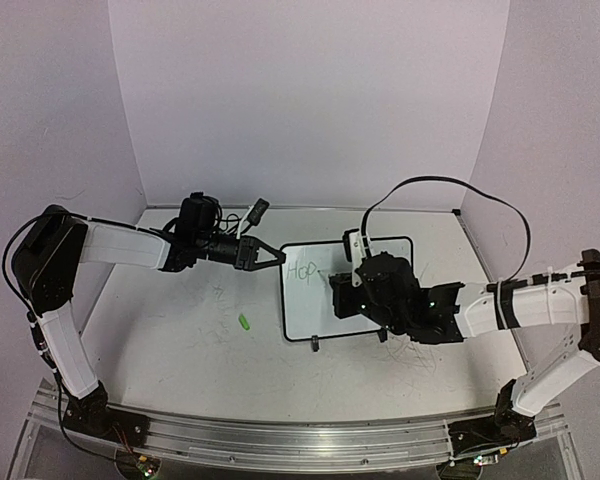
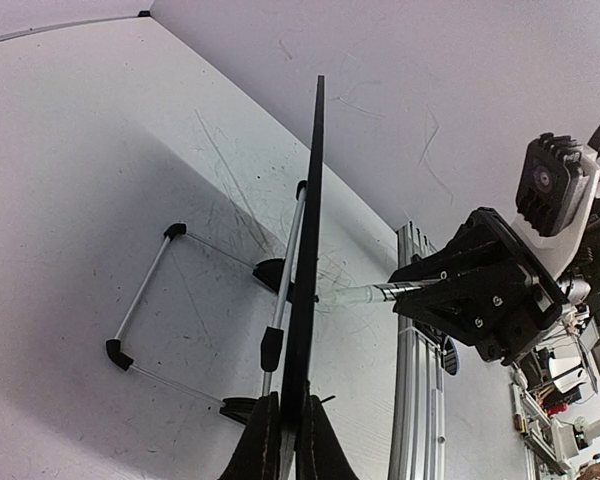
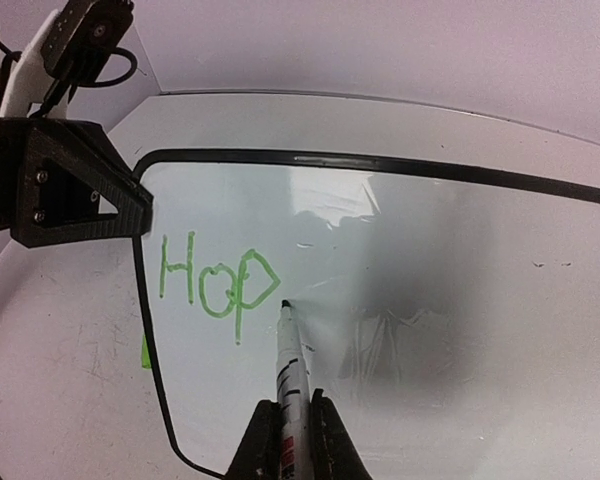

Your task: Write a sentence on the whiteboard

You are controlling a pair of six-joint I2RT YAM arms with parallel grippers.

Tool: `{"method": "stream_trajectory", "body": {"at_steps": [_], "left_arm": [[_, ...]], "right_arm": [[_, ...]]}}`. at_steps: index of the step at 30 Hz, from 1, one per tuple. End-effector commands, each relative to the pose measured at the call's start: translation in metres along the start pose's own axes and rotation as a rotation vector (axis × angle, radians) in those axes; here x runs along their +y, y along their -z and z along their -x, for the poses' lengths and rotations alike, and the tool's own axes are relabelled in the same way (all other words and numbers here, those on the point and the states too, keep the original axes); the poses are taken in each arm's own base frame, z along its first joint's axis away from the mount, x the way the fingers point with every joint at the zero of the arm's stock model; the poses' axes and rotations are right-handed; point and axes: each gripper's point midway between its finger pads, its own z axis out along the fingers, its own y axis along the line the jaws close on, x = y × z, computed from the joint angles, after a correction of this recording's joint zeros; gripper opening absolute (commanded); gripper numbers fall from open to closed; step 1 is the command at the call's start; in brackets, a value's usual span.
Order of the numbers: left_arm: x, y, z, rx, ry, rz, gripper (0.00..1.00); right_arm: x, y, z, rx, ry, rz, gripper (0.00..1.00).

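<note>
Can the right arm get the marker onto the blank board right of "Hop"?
Probably yes. The right gripper holds the marker with its tip just past the p of the sentence, and the whiteboard to the right is bare. The left gripper clamps the board's left edge, clear of that path.

From above, my right gripper covers the right half of the small glossy white whiteboard with thin black frame. My left camera meets it edge-on, writing face hidden. In my right wrist view the slim pale black-tipped marker runs off the bottom edge.
</note>
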Motion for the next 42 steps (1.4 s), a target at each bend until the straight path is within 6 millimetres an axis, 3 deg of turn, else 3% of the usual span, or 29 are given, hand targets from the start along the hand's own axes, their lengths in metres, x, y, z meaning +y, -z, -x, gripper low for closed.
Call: {"method": "stream_trajectory", "body": {"at_steps": [1, 16, 31, 42], "left_arm": [[-0.027, 0.006, 0.012, -0.017, -0.046, -0.058, 0.00], [-0.027, 0.006, 0.012, -0.017, -0.047, -0.059, 0.00], [-0.027, 0.006, 0.012, -0.016, -0.046, -0.059, 0.00], [-0.027, 0.006, 0.012, -0.017, -0.046, -0.059, 0.00]], "right_arm": [[0.011, -0.003, 0.024, -0.062, -0.020, 0.017, 0.00], [-0.008, 0.002, 0.013, -0.046, -0.037, -0.050, 0.00], [-0.022, 0.006, 0.020, -0.068, -0.075, -0.100, 0.00], [-0.012, 0.000, 0.030, -0.077, -0.034, -0.075, 0.00]]}}
